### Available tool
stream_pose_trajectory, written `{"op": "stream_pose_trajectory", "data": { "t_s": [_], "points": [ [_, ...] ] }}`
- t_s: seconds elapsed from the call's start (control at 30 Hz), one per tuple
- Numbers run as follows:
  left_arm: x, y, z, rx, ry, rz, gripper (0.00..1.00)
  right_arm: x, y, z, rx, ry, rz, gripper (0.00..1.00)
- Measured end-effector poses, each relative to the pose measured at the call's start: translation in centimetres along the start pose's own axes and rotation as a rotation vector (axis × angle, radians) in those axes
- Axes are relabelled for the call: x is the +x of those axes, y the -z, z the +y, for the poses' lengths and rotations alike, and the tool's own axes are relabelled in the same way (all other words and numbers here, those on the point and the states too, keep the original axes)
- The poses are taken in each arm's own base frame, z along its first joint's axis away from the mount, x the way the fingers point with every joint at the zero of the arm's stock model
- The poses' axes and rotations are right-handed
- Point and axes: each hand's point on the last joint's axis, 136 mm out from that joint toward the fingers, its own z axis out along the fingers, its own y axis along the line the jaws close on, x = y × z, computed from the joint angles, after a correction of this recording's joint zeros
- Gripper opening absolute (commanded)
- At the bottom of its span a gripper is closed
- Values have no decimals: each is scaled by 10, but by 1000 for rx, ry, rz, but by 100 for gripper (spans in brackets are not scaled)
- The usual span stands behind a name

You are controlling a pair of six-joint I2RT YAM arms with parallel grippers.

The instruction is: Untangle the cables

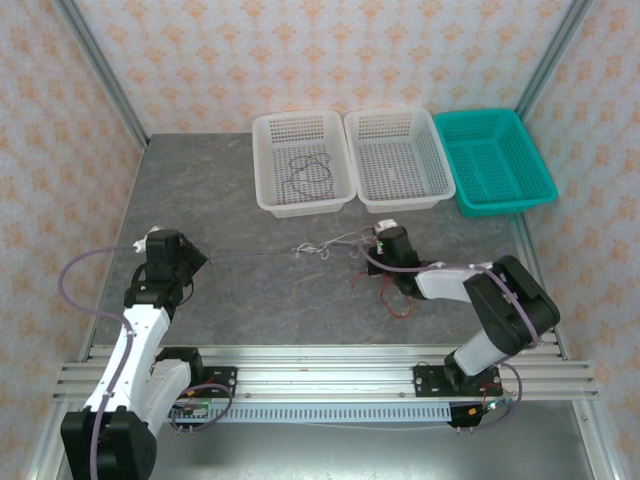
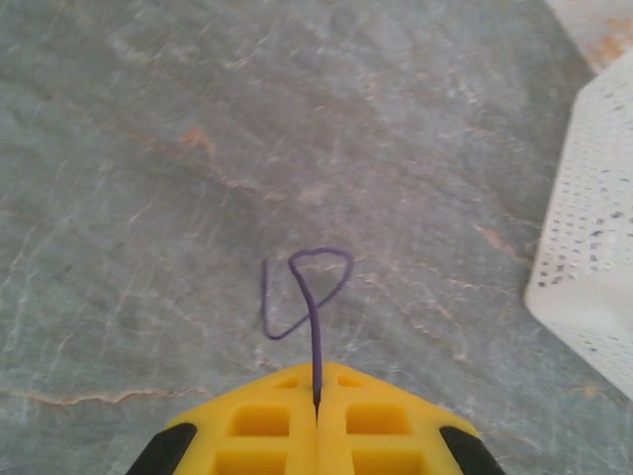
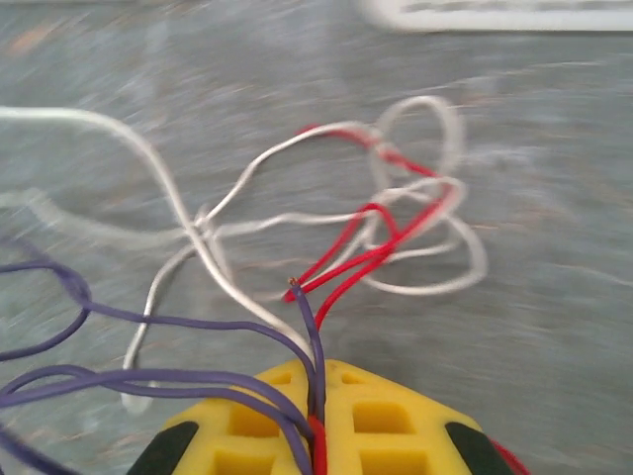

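Table: grey, marbled.
White baskets: two, upper centre.
Cables: tangle mid-frame, one strand stretched leftward.
Left gripper: clamped on purple wire.
Right gripper: clamped on red wire and purple wire.

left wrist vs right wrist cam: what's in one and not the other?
Left wrist: the left pincer shut on one thin dark purple wire, its free end looping above the grey stone-patterned tabletop.
Right wrist: the right pincer shut on purple wire plus a thin red wire, with a thin white wire tangled in ahead.
Both: closed yellow fingers, purple wire, that tabletop, a white perforated plastic basket edge, blurred in the right wrist view.
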Motion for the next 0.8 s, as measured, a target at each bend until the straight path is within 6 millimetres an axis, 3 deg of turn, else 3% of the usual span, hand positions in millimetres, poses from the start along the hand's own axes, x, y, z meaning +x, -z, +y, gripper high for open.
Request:
{"op": "stream_pose_trajectory", "data": {
  "t_s": [0.07, 0.17, 0.5, 0.57, 0.63, 0.67, 0.73, 0.8],
  "points": [
    [3, -5, 9, -12, 34, 20, 0, -8, 8, -35, 69, -168, -38, 0],
    [14, -9, 14, 11, 80, 76, 0, -13, 22, -72, 120, -365, -86, 0],
    [31, -13, 7, 95, 154, 205, 0, -14, 57, -107, 131, -754, -104, 0],
    [25, -15, 16, 64, 174, 181, 0, -14, 71, -135, 204, -863, -159, 0],
    [8, -17, 36, -6, 223, 112, 0, -13, 95, -183, 348, -989, -265, 0],
    [4, -17, 42, -25, 236, 93, 0, -13, 104, -196, 390, -1015, -300, 0],
    [1, -18, 42, -19, 239, 79, 0, -19, 112, -200, 388, -1016, -338, 0],
    [1, -22, 38, 14, 236, 76, 0, -28, 109, -188, 316, -981, -331, 0]
  ]
}}
